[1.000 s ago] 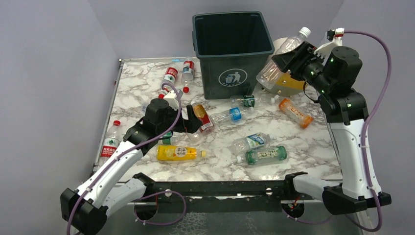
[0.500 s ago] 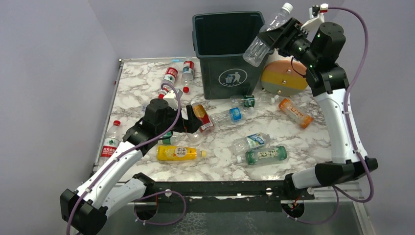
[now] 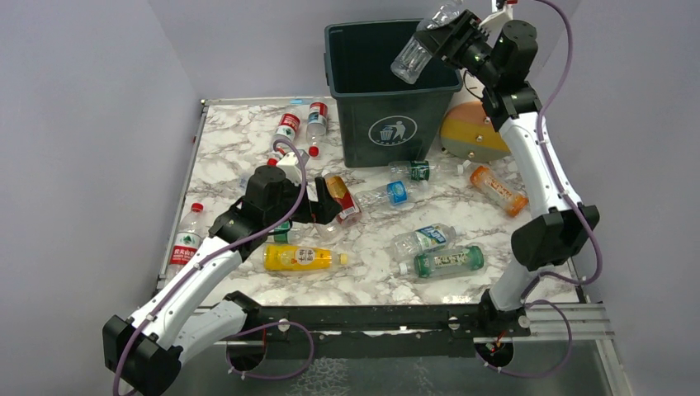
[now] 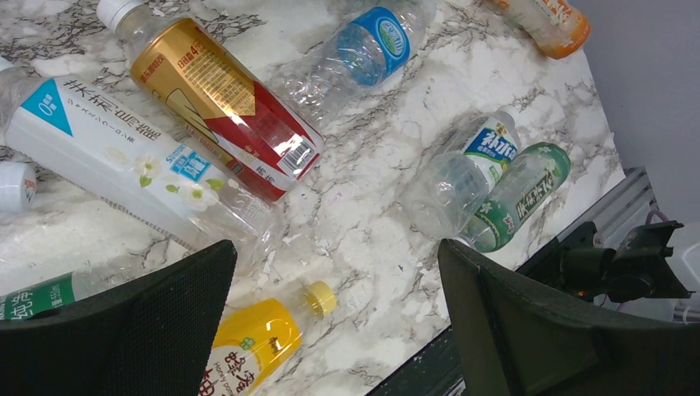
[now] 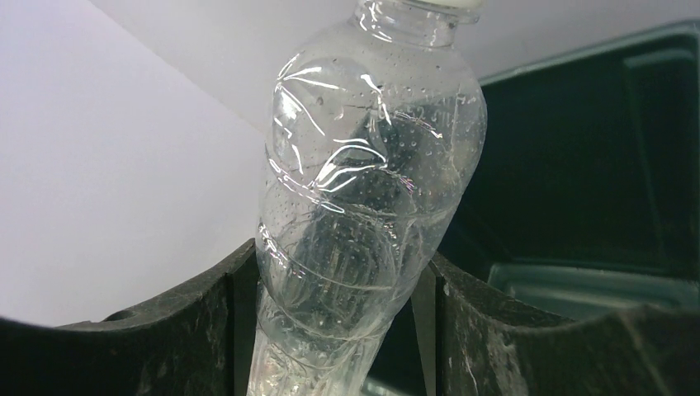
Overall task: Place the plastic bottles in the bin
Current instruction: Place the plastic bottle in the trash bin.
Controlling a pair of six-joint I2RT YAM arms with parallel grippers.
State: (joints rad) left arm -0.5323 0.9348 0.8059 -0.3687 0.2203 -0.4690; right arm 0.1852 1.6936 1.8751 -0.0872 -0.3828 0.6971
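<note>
My right gripper [image 3: 448, 33] is shut on a clear unlabelled plastic bottle [image 3: 415, 48], held tilted over the right rear corner of the dark green bin [image 3: 390, 130]. In the right wrist view the crumpled bottle [image 5: 363, 206] sits between both fingers of the gripper [image 5: 338, 268], with the bin's dark inside [image 5: 578, 165] behind. My left gripper [image 3: 320, 205] hangs open above the table, empty, beside a red-and-gold bottle [image 3: 341, 198]. Between the wide jaws of the left gripper [image 4: 334, 256] lies bare marble, with a yellow bottle [image 4: 248, 346] just below.
Several bottles lie on the marble: yellow [image 3: 301, 257], green [image 3: 450, 261], clear ones [image 3: 423, 240] [image 3: 385, 195] [image 3: 417, 170], orange [image 3: 499, 190], red-labelled [image 3: 187, 239] [image 3: 286, 128] [image 3: 317, 118]. A cream-and-orange cylinder [image 3: 475, 132] lies right of the bin. Grey walls close three sides.
The right arm has carried the clear bottle back and to the left, from beside the bin's right side to over its opening. The left arm has not moved.
</note>
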